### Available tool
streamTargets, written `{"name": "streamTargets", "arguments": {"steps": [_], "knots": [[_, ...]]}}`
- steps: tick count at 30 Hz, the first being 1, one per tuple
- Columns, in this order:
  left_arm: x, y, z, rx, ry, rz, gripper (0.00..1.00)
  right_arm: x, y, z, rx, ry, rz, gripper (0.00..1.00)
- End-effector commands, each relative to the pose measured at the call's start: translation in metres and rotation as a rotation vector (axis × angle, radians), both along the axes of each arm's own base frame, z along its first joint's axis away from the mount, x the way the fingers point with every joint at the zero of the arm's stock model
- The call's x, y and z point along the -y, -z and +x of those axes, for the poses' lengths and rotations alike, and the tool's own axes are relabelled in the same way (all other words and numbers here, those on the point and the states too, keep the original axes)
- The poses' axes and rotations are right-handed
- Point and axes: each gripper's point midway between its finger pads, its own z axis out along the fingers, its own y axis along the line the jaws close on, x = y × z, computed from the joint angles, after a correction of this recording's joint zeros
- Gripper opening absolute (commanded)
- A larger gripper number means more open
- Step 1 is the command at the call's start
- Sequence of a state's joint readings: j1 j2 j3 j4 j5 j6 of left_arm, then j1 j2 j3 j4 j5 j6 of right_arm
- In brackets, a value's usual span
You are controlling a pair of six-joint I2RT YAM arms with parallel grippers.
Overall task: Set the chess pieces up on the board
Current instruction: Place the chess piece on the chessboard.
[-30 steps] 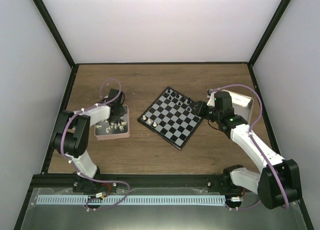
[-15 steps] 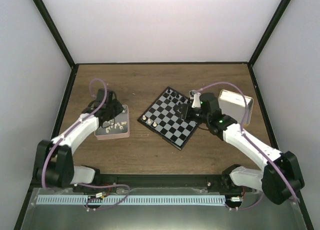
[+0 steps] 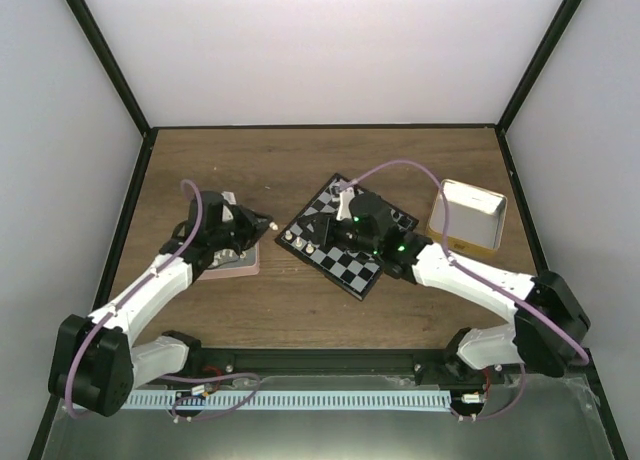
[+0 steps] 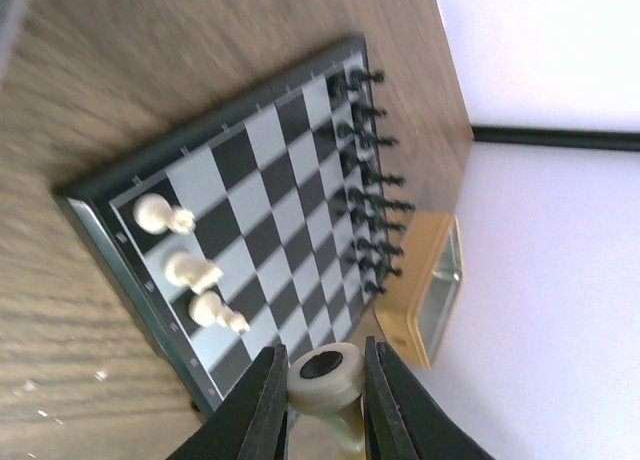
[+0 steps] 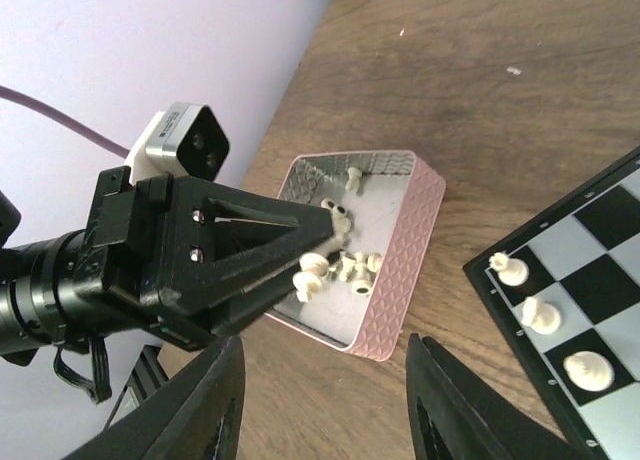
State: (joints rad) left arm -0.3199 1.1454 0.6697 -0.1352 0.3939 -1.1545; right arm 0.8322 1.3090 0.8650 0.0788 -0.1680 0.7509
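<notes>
The brown table top (image 3: 300,160) shows a matt wood grain with fine streaks. On it, the flat black-and-pale checked chessboard (image 4: 250,180) looks like smooth plastic with a slight sheen, as do the small cream-white chess pieces (image 4: 165,215) on its left side. Further left, the pink square tray (image 5: 395,280) has outer walls embossed with a fine diamond texture and a dull silvery-grey inside, while the tan box (image 3: 470,212) on the right has a silvery, metal-like lining.
</notes>
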Motion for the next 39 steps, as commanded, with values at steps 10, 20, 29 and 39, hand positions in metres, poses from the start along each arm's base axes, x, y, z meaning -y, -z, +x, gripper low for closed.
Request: {"name": "streamTargets", "arguments": {"steps": [10,20,29,39], "knots": [[0.045,-0.016,-0.013,-0.045,0.084,-0.252,0.15,-0.055,-0.005,-0.002,0.009,-0.053,0.012,0.39],[0.048,-0.009,-0.018,-0.073,0.092,-0.269,0.15,-0.059,0.006,0.009,0.022,-0.024,-0.048,0.24],[0.047,-0.006,-0.019,-0.074,0.086,-0.268,0.15,-0.055,0.019,0.019,0.007,0.036,-0.133,0.32],[0.044,-0.001,-0.016,-0.070,0.069,-0.249,0.15,-0.062,0.022,0.012,0.001,-0.019,-0.127,0.27]]}}
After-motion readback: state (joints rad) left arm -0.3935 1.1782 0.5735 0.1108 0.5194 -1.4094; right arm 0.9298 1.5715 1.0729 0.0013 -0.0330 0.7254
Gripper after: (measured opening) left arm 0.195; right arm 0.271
